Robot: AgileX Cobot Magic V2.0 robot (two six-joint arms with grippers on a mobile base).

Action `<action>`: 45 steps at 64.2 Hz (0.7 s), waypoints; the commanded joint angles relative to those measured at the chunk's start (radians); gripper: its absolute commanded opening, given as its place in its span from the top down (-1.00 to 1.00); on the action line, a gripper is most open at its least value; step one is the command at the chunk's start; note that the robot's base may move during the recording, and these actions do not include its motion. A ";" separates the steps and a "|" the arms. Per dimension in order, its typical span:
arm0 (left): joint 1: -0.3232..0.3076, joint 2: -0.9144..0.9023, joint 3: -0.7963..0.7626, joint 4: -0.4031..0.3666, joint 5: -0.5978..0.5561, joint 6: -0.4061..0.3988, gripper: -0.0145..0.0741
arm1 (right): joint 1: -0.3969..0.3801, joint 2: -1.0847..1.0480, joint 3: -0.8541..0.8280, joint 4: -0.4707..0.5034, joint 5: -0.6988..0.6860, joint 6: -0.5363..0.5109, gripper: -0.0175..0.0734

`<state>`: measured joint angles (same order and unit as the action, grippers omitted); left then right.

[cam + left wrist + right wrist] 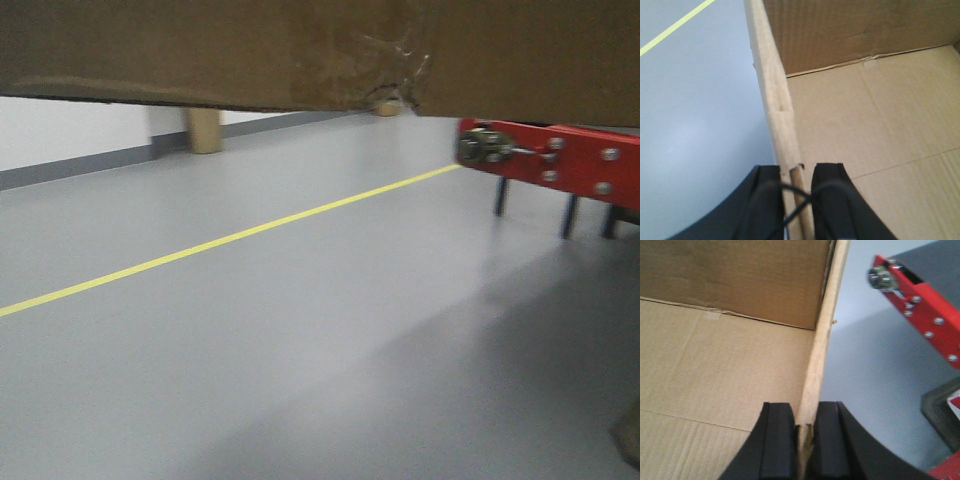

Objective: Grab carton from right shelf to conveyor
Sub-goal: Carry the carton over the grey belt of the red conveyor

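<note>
On my left wrist view, the left end effector (796,172) reaches forward and down over the carton's (865,125) left wall. Its two black fingers (767,200) straddle that wall, one outside and one inside, pinched against the cardboard edge. A thin black cable crosses between them.

On the right wrist view I see the mirror of it. The right end effector (802,412) comes down on the carton's right wall, its two fingers (777,440) closed tight on the board from both sides. So I have two end effectors, each gripping one side wall, and one carton between them.

The carton is open at the top, and I can see its bare inner bottom and far inner wall. In the front view its underside runs across the whole top of the picture, with grey floor (300,350) showing beneath it, so it hangs clear of the floor. Clear tape (400,60) covers a torn spot on its lower edge.

Further out on the right is one conveyor (920,310), apart from the carton. Its red frame carries several bolts, and the dark belt (930,260) shows above it. I count three dark legs (570,215) under the frame.

One yellow line (220,240) crosses the floor. At the far wall (60,130) stand two beige posts (204,130).
</note>
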<state>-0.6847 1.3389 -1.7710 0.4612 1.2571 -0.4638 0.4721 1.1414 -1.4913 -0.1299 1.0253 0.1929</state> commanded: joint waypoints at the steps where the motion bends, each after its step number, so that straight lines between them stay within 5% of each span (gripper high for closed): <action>1: -0.012 -0.013 -0.007 0.015 -0.053 0.009 0.71 | 0.000 -0.006 0.000 0.002 -0.051 -0.010 0.75; 20: -0.012 -0.013 -0.007 0.086 -0.053 0.009 0.71 | 0.000 -0.006 0.000 0.002 -0.063 -0.010 0.75; 45: -0.012 -0.013 -0.007 0.086 -0.053 0.009 0.71 | 0.000 -0.006 0.000 0.002 -0.065 -0.010 0.75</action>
<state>-0.6853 1.3389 -1.7710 0.5245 1.2442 -0.4638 0.4721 1.1414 -1.4913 -0.1189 0.9989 0.1948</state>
